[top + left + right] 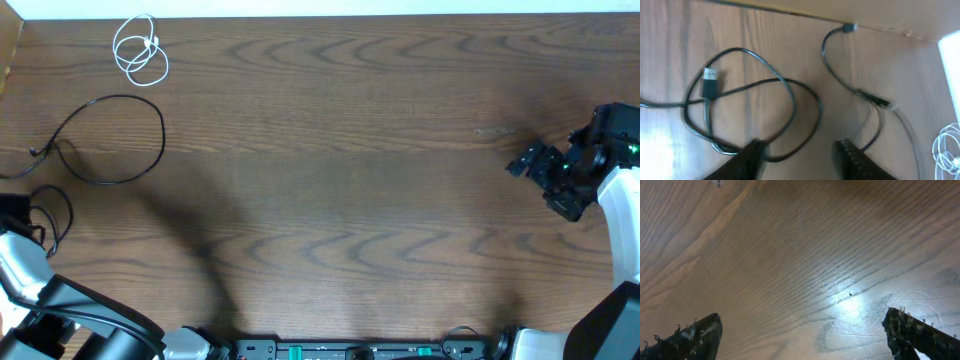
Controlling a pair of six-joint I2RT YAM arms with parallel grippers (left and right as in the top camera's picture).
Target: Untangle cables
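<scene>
Wood-grain table (350, 200): bright glare patch (850, 305) and fine scratches (827, 330) lie between the right claw's (800, 335) fingers, slightly ahead.

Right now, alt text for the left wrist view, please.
A looped black cable with a silver-tipped plug lies on the wooden table above the open left gripper. A second black cable curves at right, a white cable at the edge.

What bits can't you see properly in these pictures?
- Overhead: the lowest black cable is partly under the left arm.
- Left wrist: the white cable is blurred and cut by the right edge.
- Left wrist: a jaw covers part of the coiled cable.
- Right wrist: only table, no cables.
</scene>
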